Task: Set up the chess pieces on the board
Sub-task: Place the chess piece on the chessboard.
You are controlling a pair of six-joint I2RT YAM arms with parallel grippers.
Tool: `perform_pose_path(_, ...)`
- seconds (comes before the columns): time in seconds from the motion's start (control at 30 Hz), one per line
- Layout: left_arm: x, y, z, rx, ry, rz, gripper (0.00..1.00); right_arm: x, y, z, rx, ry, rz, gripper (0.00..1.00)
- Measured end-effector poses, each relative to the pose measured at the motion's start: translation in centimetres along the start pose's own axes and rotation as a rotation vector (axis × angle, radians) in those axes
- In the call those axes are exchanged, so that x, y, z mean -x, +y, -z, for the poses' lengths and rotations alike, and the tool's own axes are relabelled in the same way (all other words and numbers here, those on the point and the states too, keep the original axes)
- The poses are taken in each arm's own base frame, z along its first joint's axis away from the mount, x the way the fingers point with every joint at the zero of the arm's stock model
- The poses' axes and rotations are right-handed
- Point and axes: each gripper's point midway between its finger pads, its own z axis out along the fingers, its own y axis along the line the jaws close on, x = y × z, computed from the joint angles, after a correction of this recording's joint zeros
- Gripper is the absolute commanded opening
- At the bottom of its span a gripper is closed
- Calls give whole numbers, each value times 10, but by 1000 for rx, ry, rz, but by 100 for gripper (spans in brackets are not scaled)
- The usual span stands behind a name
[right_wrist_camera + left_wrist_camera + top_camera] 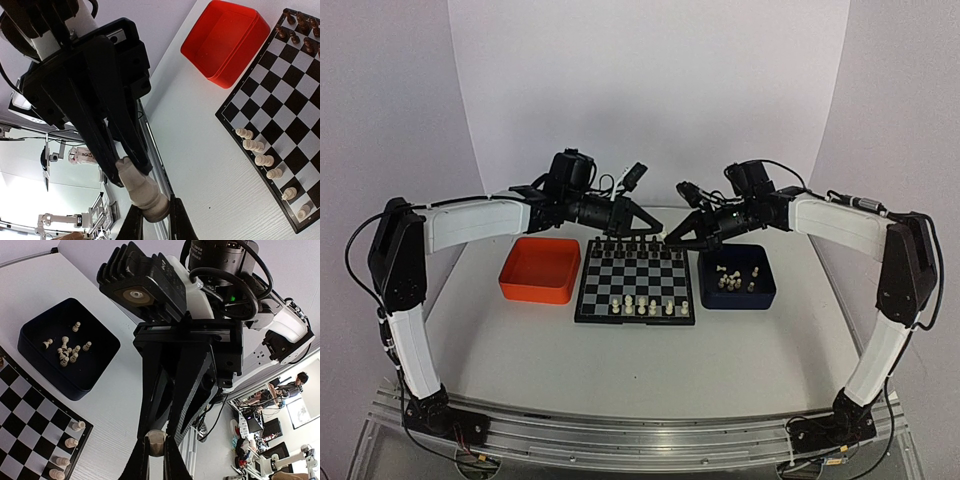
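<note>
White piece (pixel 142 192) is in midair, pinched at one end by the right hand (pixel 152 222) and at the other by the left hand (pixel 156 460). The hands meet tip to tip over the board's (pixel 635 275) far edge. The piece's long axis runs hand to hand. Black pieces (pixel 635 243) stand well below, out of the way. Target near rows lie toward the arm bases. Spare white ones sit in the blue tray (pixel 765 292).

I see bright, even light with only faint, soft shadows on the white surface (pixel 620 350). My top view is slightly grainy. In the right wrist view the background room washes out pale and blurry.
</note>
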Motion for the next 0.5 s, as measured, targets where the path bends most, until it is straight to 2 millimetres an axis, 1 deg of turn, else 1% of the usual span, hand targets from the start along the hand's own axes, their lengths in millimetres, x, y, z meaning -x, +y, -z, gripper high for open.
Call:
perform_pose_path(0.07, -1, 0, 0, 3, -2, 0, 0, 0, 0, 0, -3, 0, -1, 19)
perform_pose_path(0.13, -2, 1, 2, 11, -5, 0, 0, 0, 0, -1, -5, 0, -1, 33)
perform_pose_path(0.27, -6, -2, 6, 47, -23, -7, 0, 0, 0, -2, -9, -2, -3, 54)
perform_pose_path(0.33, -6, -4, 9, 71, -36, -13, 0, 1, 0, -2, -9, -4, -1, 71)
perform_pose_path(0.37, -4, -4, 11, 89, -48, -19, 0, 1, 0, -2, -8, -5, -4, 77)
perform_pose_path(0.43, -2, -3, 16, 134, -72, -28, 0, 2, 0, -2, -16, -10, 1, 84)
perform_pose_path(0.5, 0, 1, 24, 201, -99, -34, 0, 2, 1, 1, -30, -23, 6, 86)
